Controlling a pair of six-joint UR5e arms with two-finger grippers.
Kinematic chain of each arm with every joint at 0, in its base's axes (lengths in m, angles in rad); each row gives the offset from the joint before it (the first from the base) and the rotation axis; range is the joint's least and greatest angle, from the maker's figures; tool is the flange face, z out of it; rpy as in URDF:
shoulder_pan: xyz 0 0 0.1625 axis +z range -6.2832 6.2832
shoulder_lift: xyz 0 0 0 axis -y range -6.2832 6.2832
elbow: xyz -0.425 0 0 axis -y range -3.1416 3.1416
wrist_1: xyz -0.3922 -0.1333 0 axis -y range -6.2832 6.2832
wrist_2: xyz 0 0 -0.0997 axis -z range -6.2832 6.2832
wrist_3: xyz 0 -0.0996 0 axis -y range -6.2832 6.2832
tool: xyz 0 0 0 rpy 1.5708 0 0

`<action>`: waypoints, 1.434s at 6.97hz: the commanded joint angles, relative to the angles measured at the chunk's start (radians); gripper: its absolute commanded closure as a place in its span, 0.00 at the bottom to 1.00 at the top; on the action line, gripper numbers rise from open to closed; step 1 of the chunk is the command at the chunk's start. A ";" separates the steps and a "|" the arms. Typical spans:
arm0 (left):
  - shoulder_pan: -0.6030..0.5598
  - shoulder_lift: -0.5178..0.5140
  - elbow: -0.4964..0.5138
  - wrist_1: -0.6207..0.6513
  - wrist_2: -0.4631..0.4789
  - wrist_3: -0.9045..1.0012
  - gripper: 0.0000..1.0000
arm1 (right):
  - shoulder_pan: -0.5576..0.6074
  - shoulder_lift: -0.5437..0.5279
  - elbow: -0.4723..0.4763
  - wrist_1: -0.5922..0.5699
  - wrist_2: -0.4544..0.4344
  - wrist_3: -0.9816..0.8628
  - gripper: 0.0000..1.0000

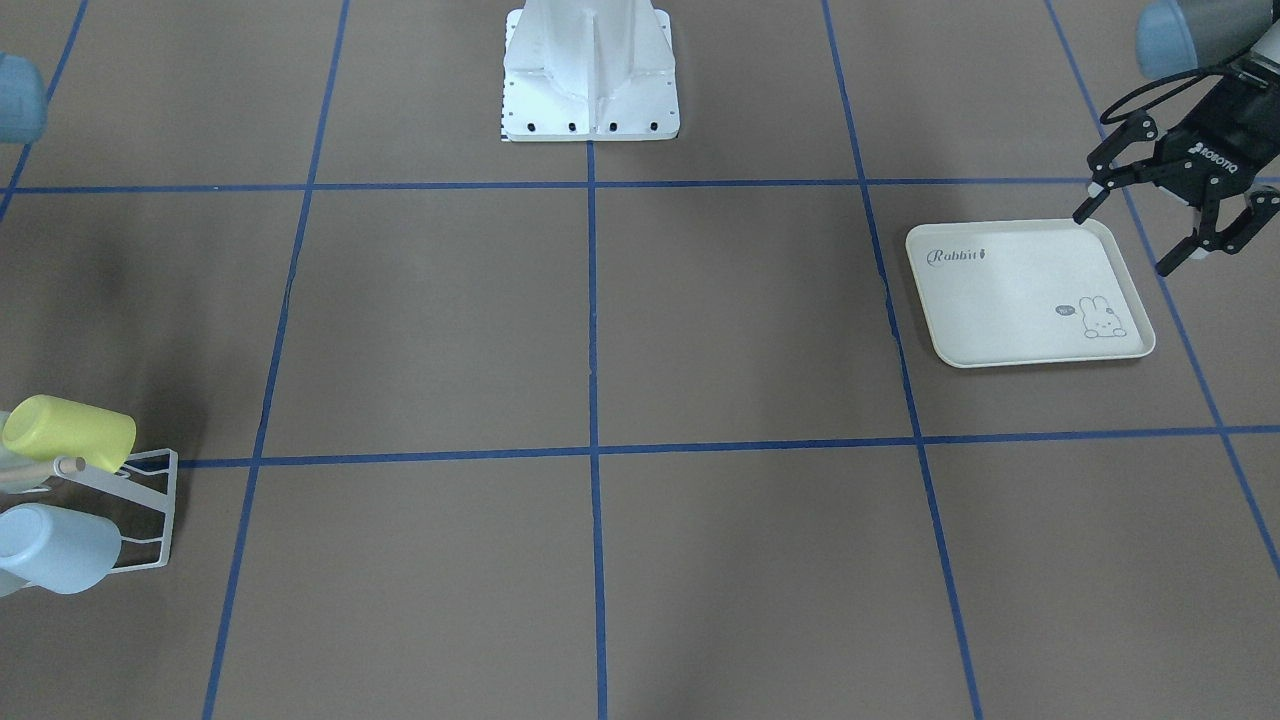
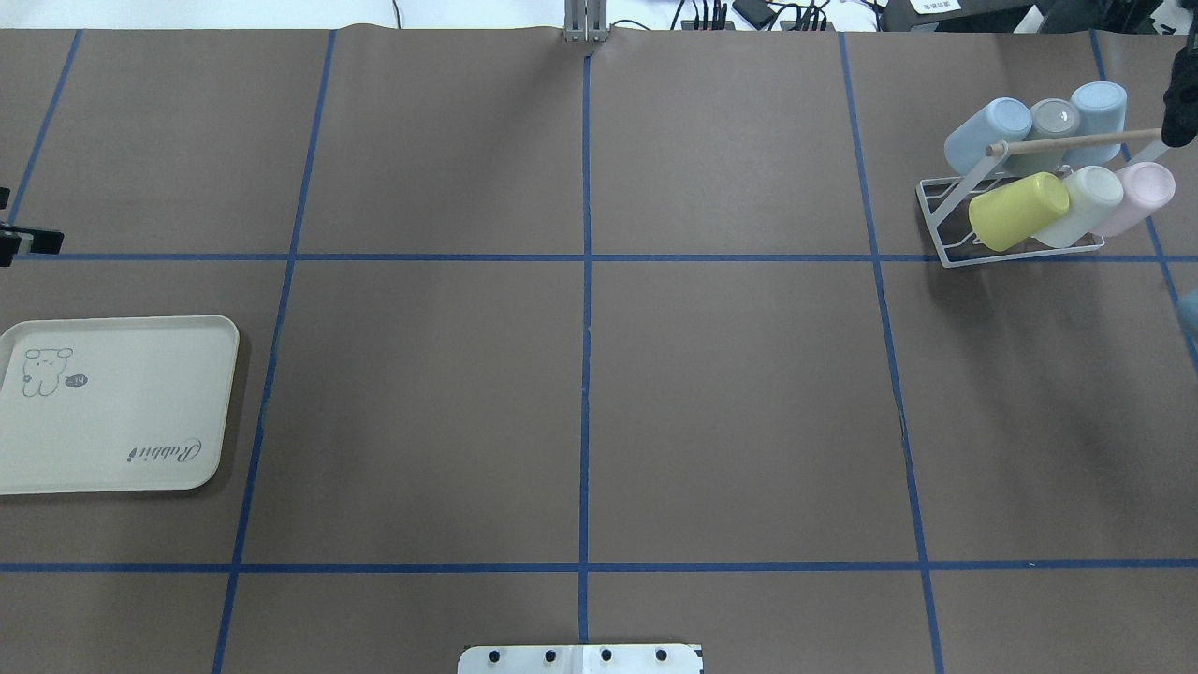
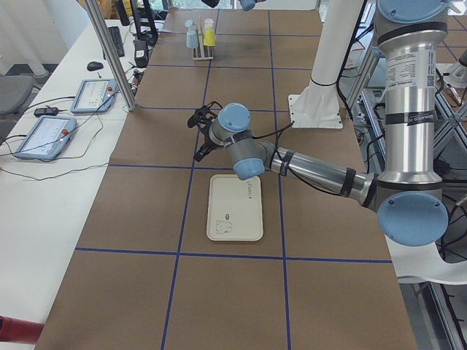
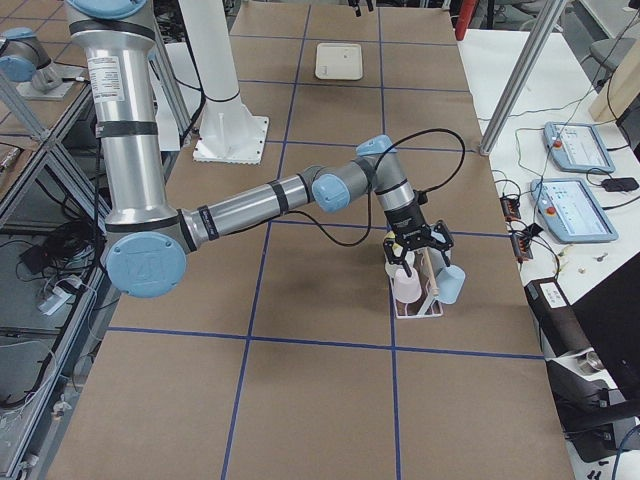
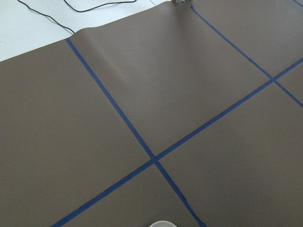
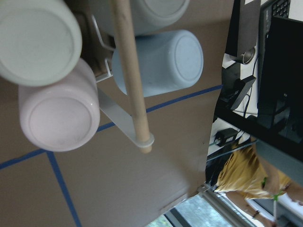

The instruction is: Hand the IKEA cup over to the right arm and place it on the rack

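The white wire rack with its wooden dowel stands at the far right of the table. Several plastic cups lean on it, among them a yellow cup, a pink cup and a light blue cup. The right wrist view looks down on the dowel, the pink cup and a blue cup. My right gripper hovers right over the rack's outer end; it is open. My left gripper is open and holds nothing, above the tray's far corner.
A cream tray printed with a rabbit lies at the table's left side; it also shows in the front view. The robot's white base stands at the middle of the near edge. Blue tape lines cross the brown table.
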 commanded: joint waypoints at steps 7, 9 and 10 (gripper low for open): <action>-0.003 0.003 0.001 0.000 0.000 0.000 0.00 | 0.318 -0.109 -0.201 -0.103 0.704 0.679 0.00; -0.012 0.027 0.001 0.015 0.003 0.017 0.00 | 0.330 -0.093 -0.183 -0.235 0.712 0.685 0.00; -0.047 0.035 0.031 0.041 0.005 0.032 0.00 | 0.330 -0.065 -0.181 -0.288 0.698 0.683 0.00</action>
